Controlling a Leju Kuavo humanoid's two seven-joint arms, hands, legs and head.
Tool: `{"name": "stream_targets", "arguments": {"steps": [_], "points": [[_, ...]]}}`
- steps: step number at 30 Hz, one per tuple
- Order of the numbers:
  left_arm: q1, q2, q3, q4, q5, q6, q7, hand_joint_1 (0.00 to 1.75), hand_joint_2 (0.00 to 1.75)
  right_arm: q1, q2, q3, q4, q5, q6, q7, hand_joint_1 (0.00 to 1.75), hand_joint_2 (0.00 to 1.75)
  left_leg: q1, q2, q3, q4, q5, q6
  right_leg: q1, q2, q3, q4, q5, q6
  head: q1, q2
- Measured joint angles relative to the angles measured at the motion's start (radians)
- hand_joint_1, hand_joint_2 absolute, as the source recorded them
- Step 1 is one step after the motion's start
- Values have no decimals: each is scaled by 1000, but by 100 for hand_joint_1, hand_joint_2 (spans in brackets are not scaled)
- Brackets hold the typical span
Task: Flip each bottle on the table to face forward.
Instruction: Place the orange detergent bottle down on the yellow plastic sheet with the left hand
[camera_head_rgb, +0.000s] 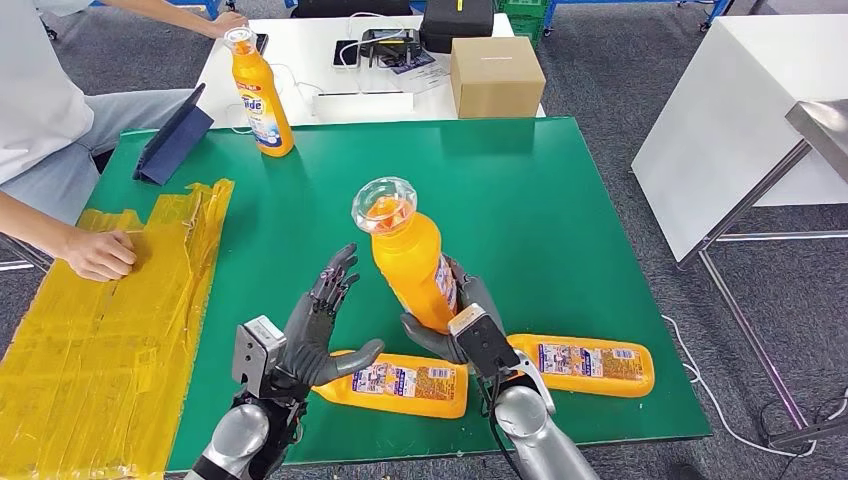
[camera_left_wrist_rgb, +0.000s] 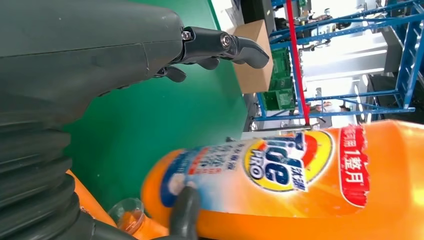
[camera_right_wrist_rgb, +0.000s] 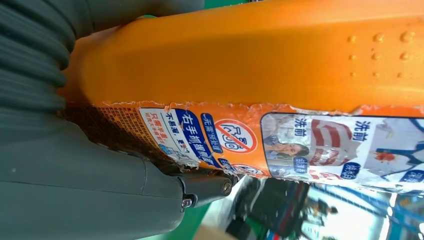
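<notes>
Nearest the robot, two orange bottles lie flat on the green counter (camera_head_rgb: 560, 200): one lying bottle (camera_head_rgb: 400, 384) at about 6 o'clock under the left hand's thumb, and a second lying bottle (camera_head_rgb: 585, 364) at 4 o'clock, both with small-print labels up, so both probably wait for turning.

Just beyond them, the right hand (camera_head_rgb: 455, 320) has its fingers clamped on the lower body of the held bottle (camera_head_rgb: 410, 255), lifted clear of the counter and tilted with its clear cap toward the camera. That grip low on the body leaves the label free to swing round. The left wrist view shows the brand label facing the left hand, though whether the turn is finished is hard to judge.

The left hand (camera_head_rgb: 320, 325), at 7 o'clock, stands beside it, fingers apart and holding nothing, likely ready to steady it.

Far off at 11 o'clock, a standing bottle (camera_head_rgb: 260, 95) is upright, brand label forward, beyond and to the right of a person's hand (camera_head_rgb: 100, 255) on yellow tape (camera_head_rgb: 100, 340).
</notes>
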Motion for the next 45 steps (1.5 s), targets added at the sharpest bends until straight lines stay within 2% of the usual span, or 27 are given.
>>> {"name": "stream_targets", "arguments": {"steps": [17,39,45], "points": [[-7,-1,-10,0,35,0,-8,0,175,4,31,110,164,44,-13,6,175,175,0,0,0,0,0,0,0,0,0,0,0,0,0,0],[-19,13,-27,-19,64,-38,-15,0,175,-14,54,135,239,50,-27,-25,175,175,0,0,0,0,0,0,0,0,0,0,0,0,0,0],[-24,19,-33,-18,9,-35,-36,0,175,-8,54,135,235,49,-34,-49,175,175,0,0,0,0,0,0,0,0,0,0,0,0,0,0]]}}
